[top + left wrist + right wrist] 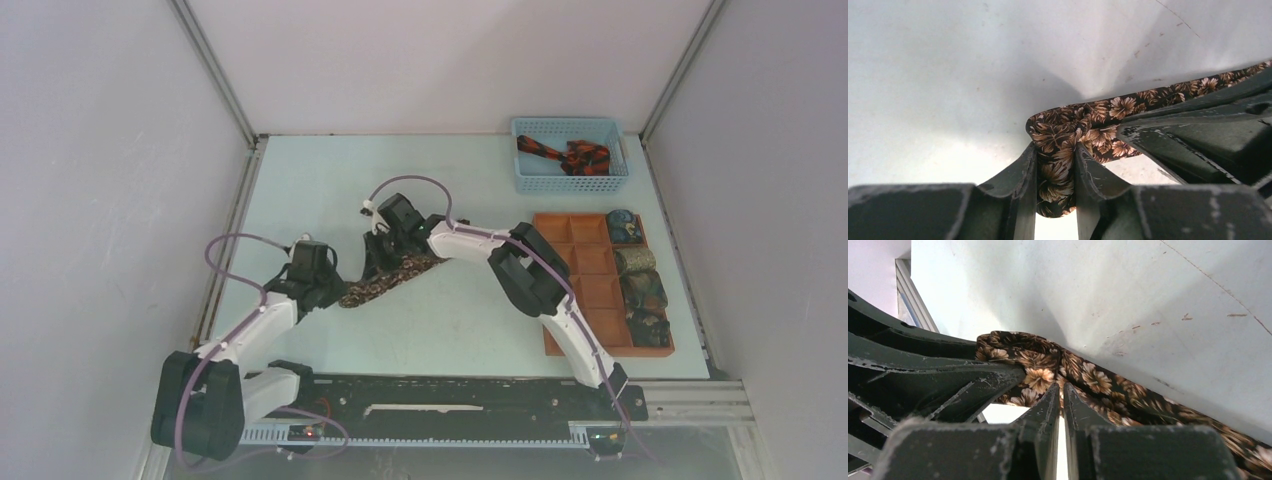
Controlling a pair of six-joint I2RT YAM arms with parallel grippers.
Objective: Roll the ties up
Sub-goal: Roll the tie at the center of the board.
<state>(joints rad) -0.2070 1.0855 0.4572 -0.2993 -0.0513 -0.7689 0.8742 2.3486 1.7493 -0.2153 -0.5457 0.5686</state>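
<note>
A dark brown tie (392,281) with a tan floral print lies slanted on the table between both arms. My left gripper (335,291) is shut on its folded near end. In the left wrist view the fabric (1098,112) is pinched between the left gripper (1055,150) and bulges out on both sides. My right gripper (386,256) is just beyond it, over the same tie. In the right wrist view the right gripper (1058,386) stands a thin slit apart with light showing through. Its tips rest against the tie (1093,380), and nothing lies between them.
A blue mesh basket (522,168) at the back right holds a black and red-orange tie (570,157). In front of it, an orange-brown compartment tray (590,262) has several rolled ties (640,290) in its right column. The two grippers stand very close together.
</note>
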